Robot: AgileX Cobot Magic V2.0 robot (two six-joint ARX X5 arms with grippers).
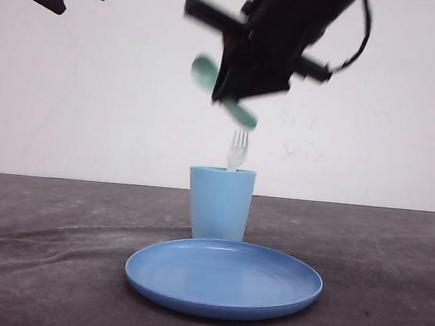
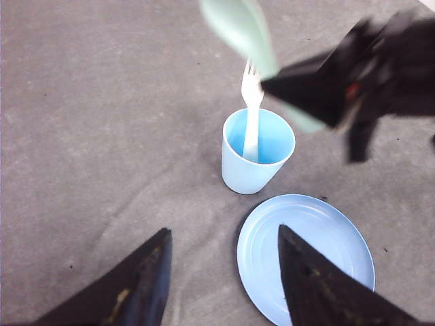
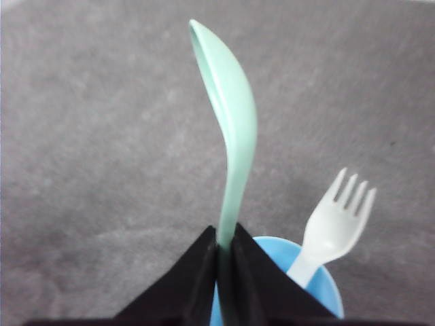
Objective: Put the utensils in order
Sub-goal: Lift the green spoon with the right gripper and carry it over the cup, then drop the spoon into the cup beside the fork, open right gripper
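I see my right end effector clamped on the spoon; just below it, the fork stands in the cup; left end effector apart, seemingly empty.

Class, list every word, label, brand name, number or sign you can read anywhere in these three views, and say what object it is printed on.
None: no readable text in any view.
The light blue cup, blue plate, white fork and mint-green spoon are all plain.
The right gripper and left gripper show bare black fingers; a small red spot on the right arm is too blurred to read.
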